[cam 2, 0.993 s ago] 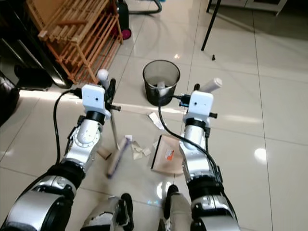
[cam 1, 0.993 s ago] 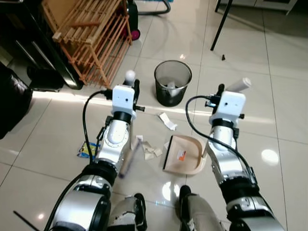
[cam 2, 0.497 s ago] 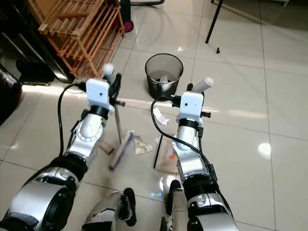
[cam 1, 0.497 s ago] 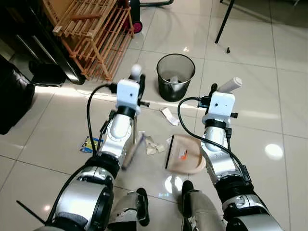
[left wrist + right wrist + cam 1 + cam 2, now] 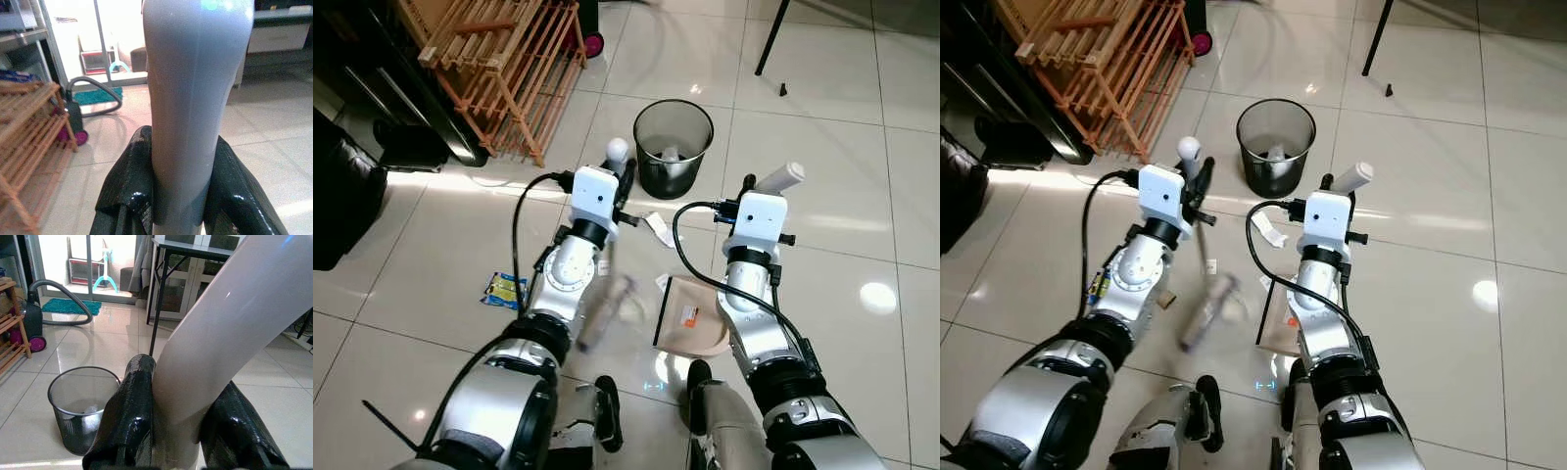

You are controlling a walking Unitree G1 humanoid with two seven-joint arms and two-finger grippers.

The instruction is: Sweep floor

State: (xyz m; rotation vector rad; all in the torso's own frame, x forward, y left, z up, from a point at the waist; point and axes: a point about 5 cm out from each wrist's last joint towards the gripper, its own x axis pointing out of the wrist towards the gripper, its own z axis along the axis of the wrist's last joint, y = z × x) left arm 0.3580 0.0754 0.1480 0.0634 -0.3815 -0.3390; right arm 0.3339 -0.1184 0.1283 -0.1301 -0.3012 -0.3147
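Open tiled floor (image 5: 862, 127); left gripper (image 5: 178, 196) clamps blurred, seemingly broom handle (image 5: 188, 98); right gripper (image 5: 181, 431) grips dustpan handle (image 5: 230, 328).

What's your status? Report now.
Left gripper shut on broom handle, brush head blurred mid-sweep. Right gripper shut on dustpan handle; dustpan on floor. Paper scrap before wastebasket.

Both silver arms stretched forward and down, left gripper (image 5: 178, 196) fingers clamped on a grey handle, right gripper (image 5: 183, 431) clamped on a pale handle

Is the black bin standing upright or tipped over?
Upright: the black bin stands on its base, its open mouth facing up, with some white scraps inside.
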